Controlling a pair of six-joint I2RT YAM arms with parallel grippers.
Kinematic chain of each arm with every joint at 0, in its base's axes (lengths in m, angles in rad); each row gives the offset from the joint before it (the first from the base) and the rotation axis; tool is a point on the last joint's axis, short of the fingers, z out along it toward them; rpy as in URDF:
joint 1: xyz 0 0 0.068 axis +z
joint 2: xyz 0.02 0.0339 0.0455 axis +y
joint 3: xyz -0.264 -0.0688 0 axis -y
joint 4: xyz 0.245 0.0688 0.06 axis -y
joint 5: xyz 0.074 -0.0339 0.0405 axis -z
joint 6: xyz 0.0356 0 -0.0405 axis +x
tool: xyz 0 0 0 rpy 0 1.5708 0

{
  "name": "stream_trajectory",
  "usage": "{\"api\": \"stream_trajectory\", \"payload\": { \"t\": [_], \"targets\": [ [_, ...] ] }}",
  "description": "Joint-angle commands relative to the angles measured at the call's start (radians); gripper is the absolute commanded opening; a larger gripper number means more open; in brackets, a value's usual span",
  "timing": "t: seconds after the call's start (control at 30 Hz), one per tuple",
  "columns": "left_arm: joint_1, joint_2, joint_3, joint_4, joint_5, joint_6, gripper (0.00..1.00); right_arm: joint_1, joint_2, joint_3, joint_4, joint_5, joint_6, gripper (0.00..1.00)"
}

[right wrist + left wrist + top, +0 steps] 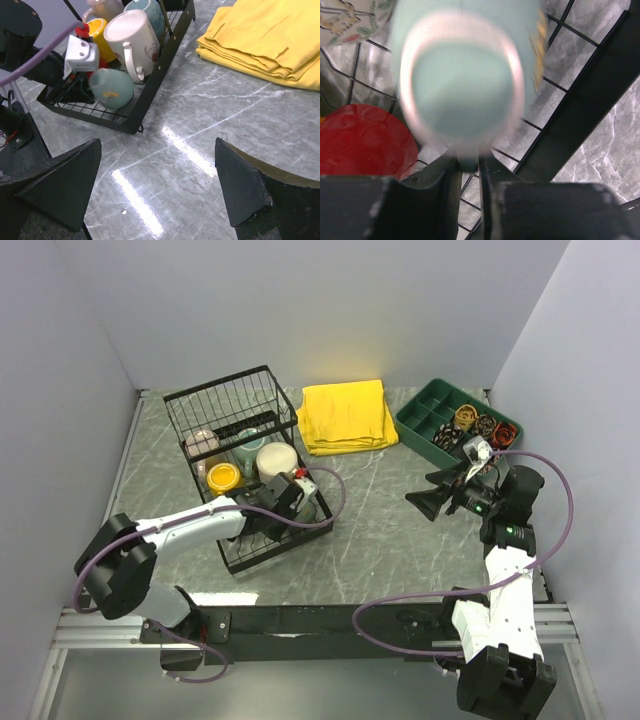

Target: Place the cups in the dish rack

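The black wire dish rack point(225, 405) stands at the left middle of the table. In it are a beige cup point(201, 443), a teal cup point(249, 439), a yellow cup point(222, 478) and a cream cup point(276, 460). My left gripper point(296, 496) is opening to release a second teal cup point(312, 507), which lies on its side in the rack's low tray. In the left wrist view this teal cup point(462, 75) fills the frame, blurred, with my jaws point(468, 165) at its near edge and a red cup point(360, 142) beside it. My right gripper point(157, 185) is open and empty over bare table, right of the rack point(145, 100).
A folded yellow cloth point(346, 416) lies behind the rack's right side. A green divided tray point(430, 420) with small rolled items stands at the back right. Walls close in on the left, back and right.
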Motion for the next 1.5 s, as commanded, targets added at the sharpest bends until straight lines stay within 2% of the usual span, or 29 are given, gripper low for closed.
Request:
{"api": "stream_trajectory", "payload": {
  "t": [0.0, 0.27, 0.43, 0.57, 0.6, 0.63, 0.67, 0.8, 0.87, 0.9, 1.0, 1.13, 1.3, 1.47],
  "targets": [
    [0.002, 0.016, 0.049, 0.003, 0.006, -0.003, 0.24, -0.01, -0.005, 0.012, 0.038, -0.02, 0.005, 1.0],
    [0.002, 0.034, 0.081, -0.022, -0.029, -0.032, 0.36, -0.017, -0.008, 0.014, 0.037, -0.021, 0.005, 1.0],
    [0.002, -0.041, 0.122, -0.054, -0.042, -0.067, 0.47, -0.023, -0.008, 0.014, 0.034, -0.021, 0.002, 1.0],
    [0.002, -0.169, 0.135, -0.079, -0.022, -0.101, 0.67, -0.02, -0.013, 0.026, -0.006, 0.003, -0.031, 1.0],
    [0.002, -0.24, 0.135, -0.072, -0.019, -0.123, 0.75, -0.025, -0.016, 0.032, -0.014, 0.012, -0.047, 1.0],
    [0.002, -0.278, 0.13, -0.069, -0.017, -0.133, 0.95, -0.025, -0.019, 0.037, -0.025, 0.021, -0.057, 1.0],
    [0.002, -0.318, 0.125, -0.062, -0.016, -0.146, 0.96, -0.025, -0.031, 0.041, -0.054, 0.055, -0.071, 1.0],
    [0.01, -0.58, 0.096, -0.007, -0.029, -0.212, 0.96, -0.046, -0.079, 0.064, -0.084, 0.207, -0.091, 1.0],
    [0.019, -0.663, 0.087, 0.018, -0.057, -0.23, 0.96, -0.049, -0.105, 0.083, -0.133, 0.299, -0.094, 1.0],
    [0.021, -0.735, 0.085, 0.023, -0.1, -0.248, 0.96, -0.049, -0.111, 0.113, -0.155, 0.433, -0.088, 1.0],
    [0.027, -0.856, 0.093, 0.023, -0.234, -0.284, 0.96, -0.054, -0.122, 0.208, -0.261, 0.688, -0.088, 1.0],
    [0.027, -0.929, 0.111, -0.026, -0.384, -0.308, 0.96, -0.06, -0.16, 0.304, -0.342, 0.917, -0.064, 1.0],
    [0.027, -0.934, 0.173, -0.091, -0.569, -0.319, 0.96, -0.06, -0.226, 0.376, -0.342, 1.153, 0.013, 1.0],
    [0.015, -1.01, 0.231, -0.068, -0.698, -0.31, 0.96, -0.06, -0.248, 0.439, -0.388, 1.244, 0.001, 1.0]
  ]
}}
